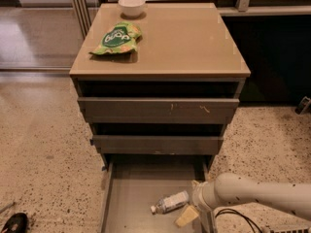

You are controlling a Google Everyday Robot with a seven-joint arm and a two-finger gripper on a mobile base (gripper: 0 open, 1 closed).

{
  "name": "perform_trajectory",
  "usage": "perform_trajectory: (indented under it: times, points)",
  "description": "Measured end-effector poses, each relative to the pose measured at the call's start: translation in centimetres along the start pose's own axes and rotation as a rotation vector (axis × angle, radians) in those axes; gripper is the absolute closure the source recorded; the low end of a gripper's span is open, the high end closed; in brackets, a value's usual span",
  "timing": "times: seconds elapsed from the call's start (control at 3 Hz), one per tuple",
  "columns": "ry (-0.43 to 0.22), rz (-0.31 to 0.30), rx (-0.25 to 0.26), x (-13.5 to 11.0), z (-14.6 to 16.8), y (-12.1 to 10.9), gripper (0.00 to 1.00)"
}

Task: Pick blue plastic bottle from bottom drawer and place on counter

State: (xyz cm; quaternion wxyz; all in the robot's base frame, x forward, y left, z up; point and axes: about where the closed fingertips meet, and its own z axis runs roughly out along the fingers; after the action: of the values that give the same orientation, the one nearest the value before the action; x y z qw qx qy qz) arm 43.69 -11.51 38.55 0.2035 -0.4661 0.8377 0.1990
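Note:
The blue plastic bottle (169,202) lies on its side on the floor of the open bottom drawer (131,198), cap toward the lower left. My gripper (187,214) comes in from the right on a white arm and hangs low over the drawer, just right of the bottle and slightly nearer the camera. One pale finger (186,216) shows beside the bottle's base. The tan counter (184,40) tops the grey cabinet above.
A green snack bag (116,38) and a white bowl (131,6) sit at the counter's back left. The two upper drawers (158,110) are slightly pulled out. A speckled floor surrounds the cabinet. A dark object (13,223) lies at the lower left.

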Motion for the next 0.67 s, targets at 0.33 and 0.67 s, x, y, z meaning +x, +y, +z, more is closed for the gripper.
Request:
perform_trajectory:
  times: [0.33,0.67]
  points:
    - [-0.004,-0.006,0.010,-0.2,0.7,-0.4,0.00]
    - [-0.057,-0.021,-0.013,-0.8,2.4,-1.0,0.00]
